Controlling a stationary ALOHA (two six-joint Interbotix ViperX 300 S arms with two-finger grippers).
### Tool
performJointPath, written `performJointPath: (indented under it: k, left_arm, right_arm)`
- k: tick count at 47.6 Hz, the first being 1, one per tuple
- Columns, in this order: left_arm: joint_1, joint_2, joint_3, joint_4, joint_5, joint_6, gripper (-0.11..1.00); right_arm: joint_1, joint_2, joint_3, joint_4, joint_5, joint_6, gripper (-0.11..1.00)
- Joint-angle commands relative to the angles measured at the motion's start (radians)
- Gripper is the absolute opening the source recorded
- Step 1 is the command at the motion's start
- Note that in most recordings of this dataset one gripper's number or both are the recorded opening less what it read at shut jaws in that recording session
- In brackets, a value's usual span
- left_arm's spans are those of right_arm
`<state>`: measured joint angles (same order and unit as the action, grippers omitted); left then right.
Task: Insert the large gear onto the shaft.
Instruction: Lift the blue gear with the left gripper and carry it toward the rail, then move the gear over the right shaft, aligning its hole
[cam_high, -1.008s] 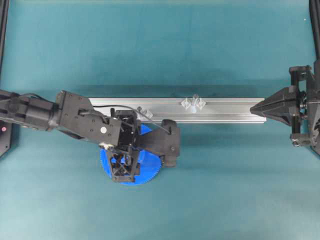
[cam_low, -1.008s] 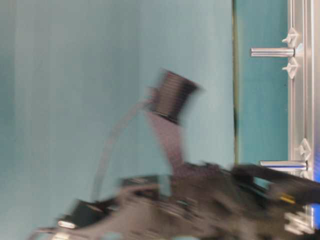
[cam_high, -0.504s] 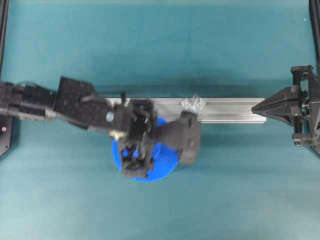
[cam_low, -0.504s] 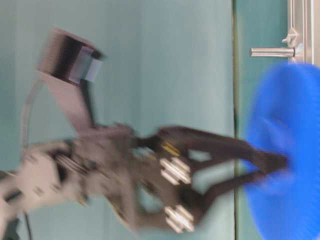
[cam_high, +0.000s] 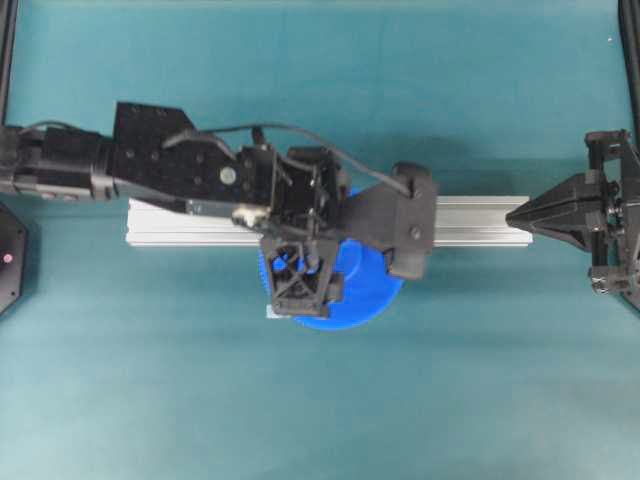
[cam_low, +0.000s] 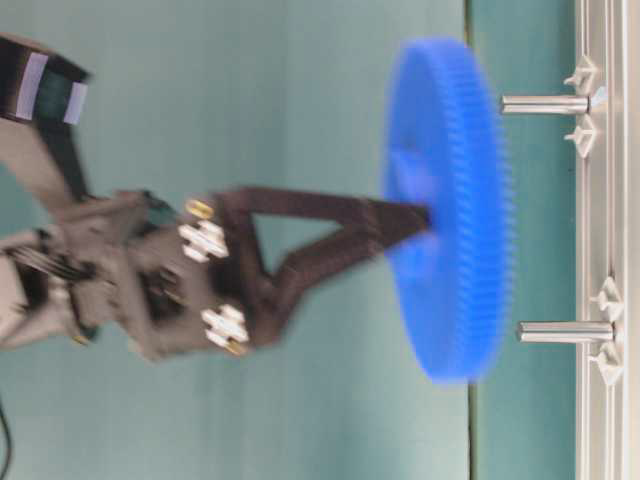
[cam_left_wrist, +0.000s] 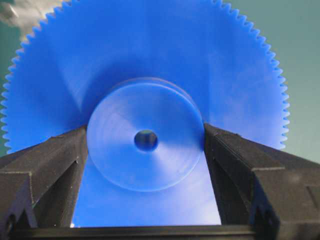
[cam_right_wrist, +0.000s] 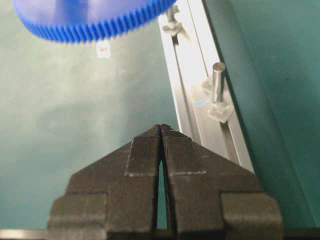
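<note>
Left end effector (cam_left_wrist: 146, 150) spread wide, both fingers (cam_left_wrist: 55, 160) pressed flat against opposite sides of the raised round hub of the large gear (cam_left_wrist: 145, 100). Held the gear clear of the desk (cam_high: 320, 400), as seen from table level, where the blue disc (cam_low: 450, 210) hung well off the surface with its toothed face turned toward the aluminium rail (cam_low: 600, 240). Carried it, in the overhead view, partly over the front edge of that rail (cam_high: 470, 220), most of the disc (cam_high: 350, 300) hidden under the arm and wrist camera.

Two metal pegs stood up from the rail at table level, one (cam_low: 545, 103) level with the gear's upper part and the other (cam_low: 565, 331) level with its lower part, each flanked by clear mounts. Could not tell which of these was the shaft; neither peg had entered the hub's centre hole.

Right end effector (cam_right_wrist: 161, 131) closed, fingertips meeting with only a thin slit between, gripping nothing, parked just off the rail's right end (cam_high: 520, 214) in the overhead view.

Compared with a second earlier: gear lifted from the desk in front of the rail, shifted rightward along it and back over its front edge. Left arm swung from a downward slant to lie over the rail. Right end effector unchanged in place and closure.
</note>
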<state>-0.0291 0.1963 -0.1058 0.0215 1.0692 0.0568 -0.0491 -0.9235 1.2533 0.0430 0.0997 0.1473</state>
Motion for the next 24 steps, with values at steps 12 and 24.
performJointPath:
  k: [12,24]
  left_arm:
    - [0.034,0.021,-0.163,0.002,0.074,0.055,0.76]
    - [0.046,0.094,-0.256,0.002,0.129,0.121,0.76]
  right_arm:
    - [-0.003,0.003,-0.008,-0.005,-0.003,0.006,0.05]
    - [-0.003,0.003,-0.006,-0.005,-0.003,0.006,0.05]
